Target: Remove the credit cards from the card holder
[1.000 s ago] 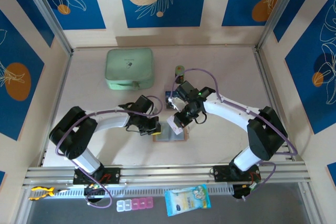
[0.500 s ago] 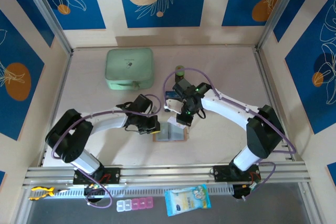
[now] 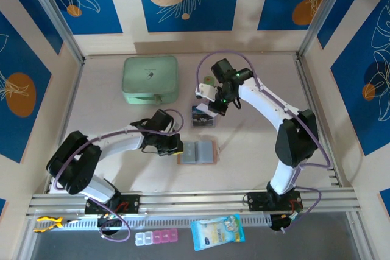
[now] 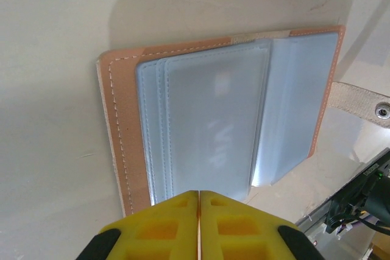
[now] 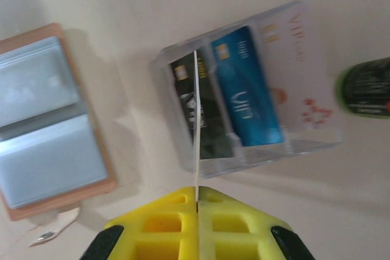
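Right gripper [image 5: 197, 194] is up over the clear box [image 5: 304, 144], jaws pinched tight on a card [image 5: 196, 120] that shows edge-on, thin as a line, from its own wrist camera. Inside the box, three credit cards [image 5: 244, 95] stand side by side: a dark one, a blue one, a pale one. So by my count that's three out and stowed, with a fourth in the grip, hanging right above the box.

On the table [image 3: 256, 150], the card holder [image 3: 198, 151] lies flat and spread open near the box, snap tab out to the side. Left gripper [image 4: 199, 202] is closed on nothing, poised at the holder's edge. The grey sleeves look empty, though that cloudy plastic could be hiding one. I'd call this nearly finished: drop this card in and check the pockets
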Motion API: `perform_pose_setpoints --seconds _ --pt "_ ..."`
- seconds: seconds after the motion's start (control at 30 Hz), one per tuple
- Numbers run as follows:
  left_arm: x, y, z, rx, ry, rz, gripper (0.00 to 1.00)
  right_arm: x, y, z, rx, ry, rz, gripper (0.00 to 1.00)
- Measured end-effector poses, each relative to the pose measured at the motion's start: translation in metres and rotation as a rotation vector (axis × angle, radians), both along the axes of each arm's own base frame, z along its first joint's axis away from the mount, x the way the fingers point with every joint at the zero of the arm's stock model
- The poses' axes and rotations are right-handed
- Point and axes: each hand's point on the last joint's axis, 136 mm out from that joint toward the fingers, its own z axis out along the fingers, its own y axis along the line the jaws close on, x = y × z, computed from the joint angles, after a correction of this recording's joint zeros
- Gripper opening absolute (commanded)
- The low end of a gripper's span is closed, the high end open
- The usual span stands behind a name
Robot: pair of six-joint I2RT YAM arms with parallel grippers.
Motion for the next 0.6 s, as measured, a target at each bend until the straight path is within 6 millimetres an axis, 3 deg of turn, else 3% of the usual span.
perform_pose_setpoints --seconds 0.33,0.6 --pt "-0.001 0.002 -0.001 0.004 0.005 0.002 0.09 0.062 -0.001 -0.002 0.023 -0.035 0.009 0.00" --pt "-0.003 0.003 -0.003 0.010 0.014 0.002 0.10 0.075 0.007 -0.015 0.033 -0.013 0.048 0.00"
